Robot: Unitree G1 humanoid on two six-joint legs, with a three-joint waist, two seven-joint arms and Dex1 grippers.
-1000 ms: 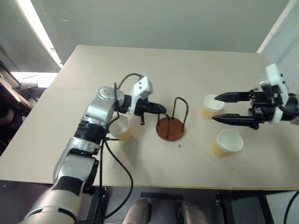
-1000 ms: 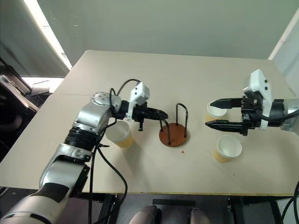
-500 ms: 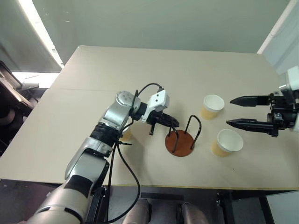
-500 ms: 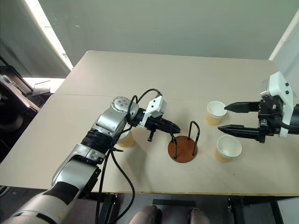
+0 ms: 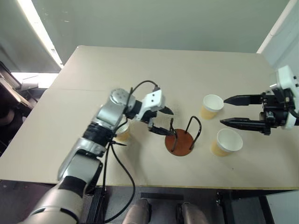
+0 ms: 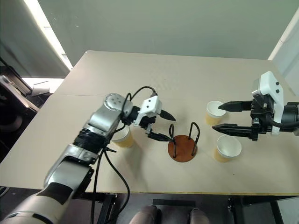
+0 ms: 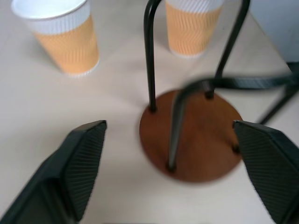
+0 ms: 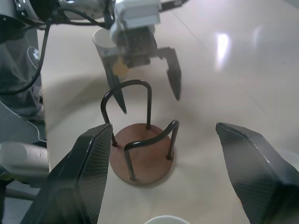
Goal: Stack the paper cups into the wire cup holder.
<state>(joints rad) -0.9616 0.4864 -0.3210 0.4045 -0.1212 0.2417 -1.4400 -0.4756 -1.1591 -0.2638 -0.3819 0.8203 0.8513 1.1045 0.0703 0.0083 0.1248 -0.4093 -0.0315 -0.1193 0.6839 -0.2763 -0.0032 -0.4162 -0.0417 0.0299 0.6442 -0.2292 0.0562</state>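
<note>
The wire cup holder (image 5: pixel 181 144), a reddish-brown disc with two black wire loops, stands empty near the table's middle. My left gripper (image 5: pixel 171 123) is open just left of it, fingertips close to the nearer loop, nothing held. In the left wrist view the holder (image 7: pixel 196 140) lies between my spread fingers (image 7: pixel 79 163). One paper cup (image 5: pixel 123 134) stands upright behind my left forearm. Two more cups (image 5: pixel 212 106) (image 5: pixel 227 141) stand right of the holder. My right gripper (image 5: pixel 223 110) hovers open beside those two, empty. The right wrist view looks at the holder (image 8: pixel 140 161) and the left gripper (image 8: pixel 149 100).
The tan table (image 5: pixel 154 70) has bare surface at the back and far left. Its front edge (image 5: pixel 154 186) runs just below the holder and cups. A black cable (image 5: pixel 119 172) hangs from my left arm.
The left gripper, shut at the holder's loop, dragged the holder right and nearer the front edge, then opened and drew back slightly. The right gripper shifted sideways a little, still open.
</note>
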